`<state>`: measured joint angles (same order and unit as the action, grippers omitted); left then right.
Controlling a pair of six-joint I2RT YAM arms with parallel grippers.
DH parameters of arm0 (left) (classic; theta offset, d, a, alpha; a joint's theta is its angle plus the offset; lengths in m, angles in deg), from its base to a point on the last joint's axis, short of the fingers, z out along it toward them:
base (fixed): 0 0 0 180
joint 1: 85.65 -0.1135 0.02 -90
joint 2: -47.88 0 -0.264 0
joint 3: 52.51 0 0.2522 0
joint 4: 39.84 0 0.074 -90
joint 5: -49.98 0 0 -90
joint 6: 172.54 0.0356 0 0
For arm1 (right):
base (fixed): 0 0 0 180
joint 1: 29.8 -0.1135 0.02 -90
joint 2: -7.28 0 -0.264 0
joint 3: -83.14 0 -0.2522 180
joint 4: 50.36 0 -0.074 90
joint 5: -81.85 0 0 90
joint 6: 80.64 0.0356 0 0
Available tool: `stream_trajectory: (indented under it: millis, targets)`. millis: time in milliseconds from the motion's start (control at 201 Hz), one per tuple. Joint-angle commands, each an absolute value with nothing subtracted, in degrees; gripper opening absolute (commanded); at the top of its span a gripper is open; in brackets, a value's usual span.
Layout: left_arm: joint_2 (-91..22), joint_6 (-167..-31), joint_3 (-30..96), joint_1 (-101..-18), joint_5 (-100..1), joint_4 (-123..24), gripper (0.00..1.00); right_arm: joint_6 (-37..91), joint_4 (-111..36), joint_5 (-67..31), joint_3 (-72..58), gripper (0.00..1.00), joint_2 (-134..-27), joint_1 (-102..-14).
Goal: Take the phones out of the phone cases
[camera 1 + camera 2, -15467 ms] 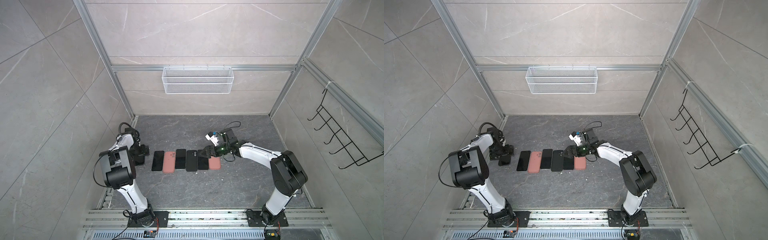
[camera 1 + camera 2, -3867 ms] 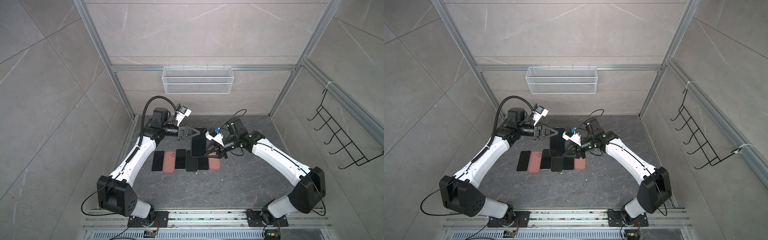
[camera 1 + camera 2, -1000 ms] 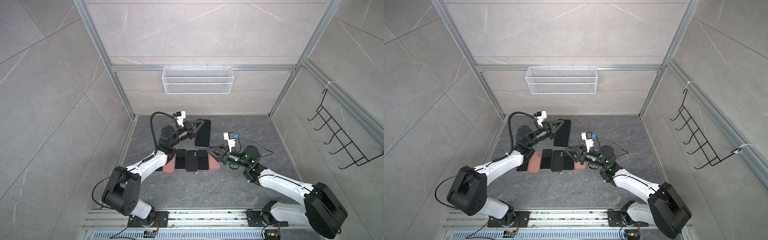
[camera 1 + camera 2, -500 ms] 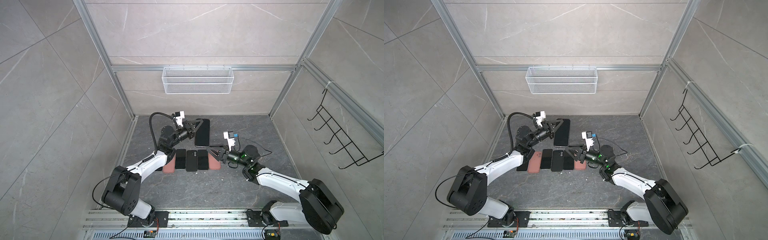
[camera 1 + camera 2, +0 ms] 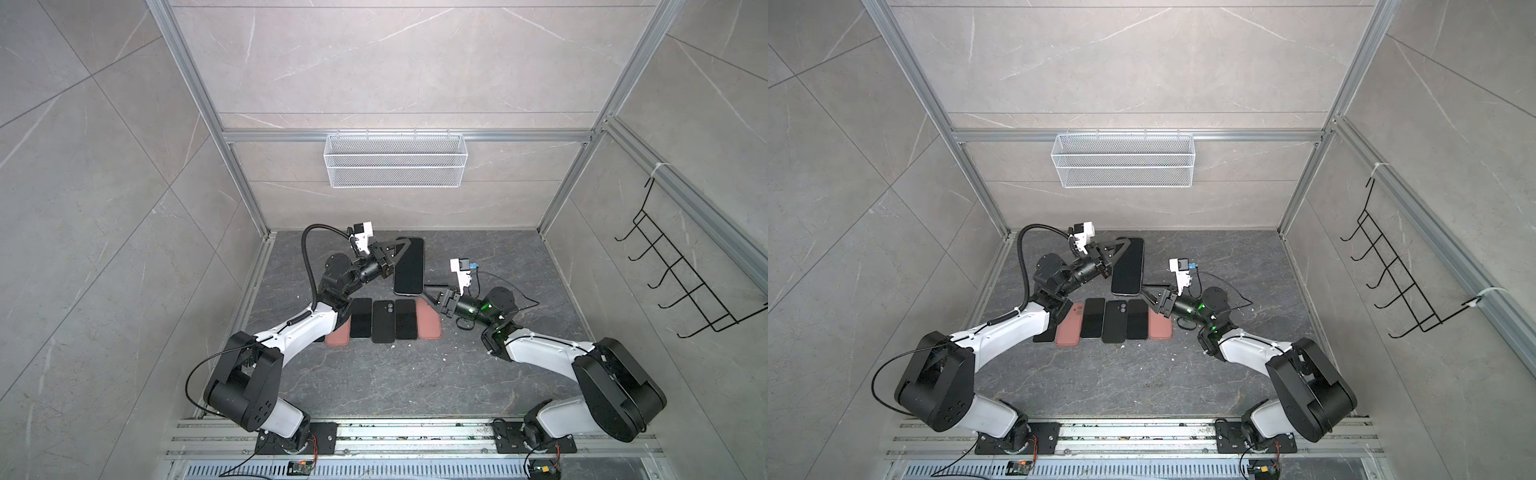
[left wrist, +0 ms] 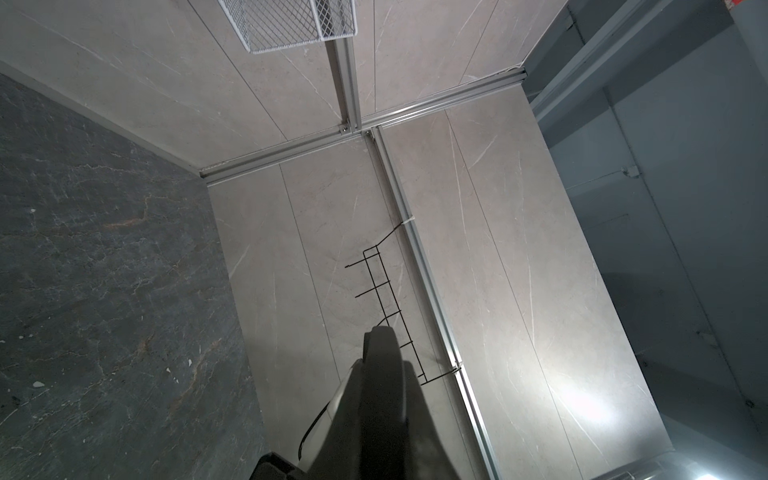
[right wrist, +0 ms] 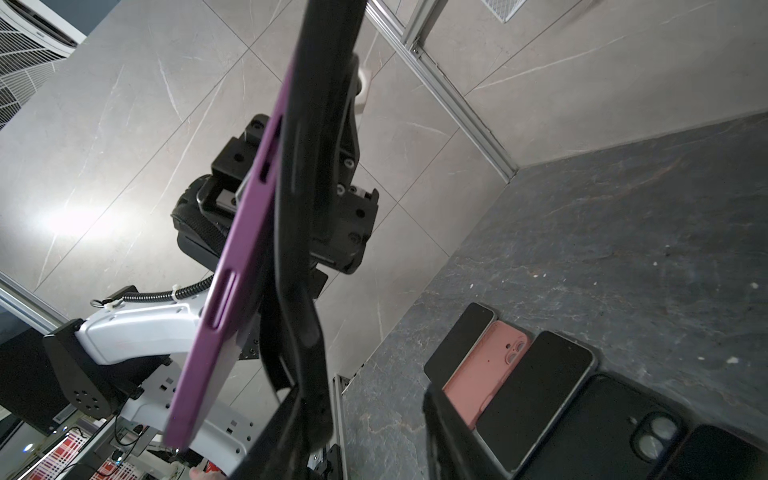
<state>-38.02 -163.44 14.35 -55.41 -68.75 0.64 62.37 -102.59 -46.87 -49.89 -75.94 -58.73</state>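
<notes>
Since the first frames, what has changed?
The left gripper swung in from the left wall, took the cased phone and holds it raised behind the row of phones. The right gripper rose higher over that row and sits open by the phone's near corner. The row stayed put.

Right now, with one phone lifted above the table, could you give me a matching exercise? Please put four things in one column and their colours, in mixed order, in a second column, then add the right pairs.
Things
1. held case
2. basket
3. hook rack
4. right-end case of the row on the table

Colours
a. black
b. pink
c. white
d. purple

Pairs: 1-d, 2-c, 3-a, 4-b
</notes>
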Motion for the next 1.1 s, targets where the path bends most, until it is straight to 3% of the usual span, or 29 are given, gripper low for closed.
stream_trajectory:
  millis: [0, 159, 279, 409, 468, 573, 773, 992, 1096]
  targets:
    - [-36.0, -162.6, 14.9, -54.5, -70.6, 4.1, 0.00, 65.9, -107.2, -47.2, -49.7, 0.42, -76.5, -58.0]
    - [-38.4, -162.0, 13.5, -54.5, -68.4, 3.7, 0.00, 69.5, -110.7, -49.6, -50.9, 0.22, -76.6, -58.0]
    - [-42.0, -160.8, 14.2, -54.3, -66.7, 2.7, 0.00, 73.0, -110.7, -50.3, -52.7, 0.00, -75.0, -58.0]
    - [-48.2, -159.1, 16.5, -51.9, -65.8, 1.2, 0.00, 68.2, -90.8, -48.5, -52.6, 0.00, -67.1, -57.1]
    - [-51.1, -157.8, 18.4, -50.3, -65.8, -0.5, 0.24, 63.1, -73.2, -45.0, -51.2, 0.00, -62.1, -56.5]
    - [-55.7, -156.7, 20.3, -48.6, -64.8, -0.6, 0.51, 51.7, -43.3, -37.4, -46.8, 0.00, -54.6, -55.0]
    - [-63.1, -155.7, 25.2, -46.6, -65.7, -1.1, 0.73, 43.3, -21.7, -31.4, -43.9, 0.00, -49.5, -50.6]
    - [-62.9, -148.5, 25.5, -45.8, -66.2, -7.4, 0.76, 37.6, -16.1, -30.0, -43.6, 0.00, -52.5, -47.5]
    - [-59.9, -139.5, 26.5, -44.4, -68.4, -17.4, 0.76, 36.3, -17.2, -30.9, -44.1, 0.00, -55.5, -46.4]
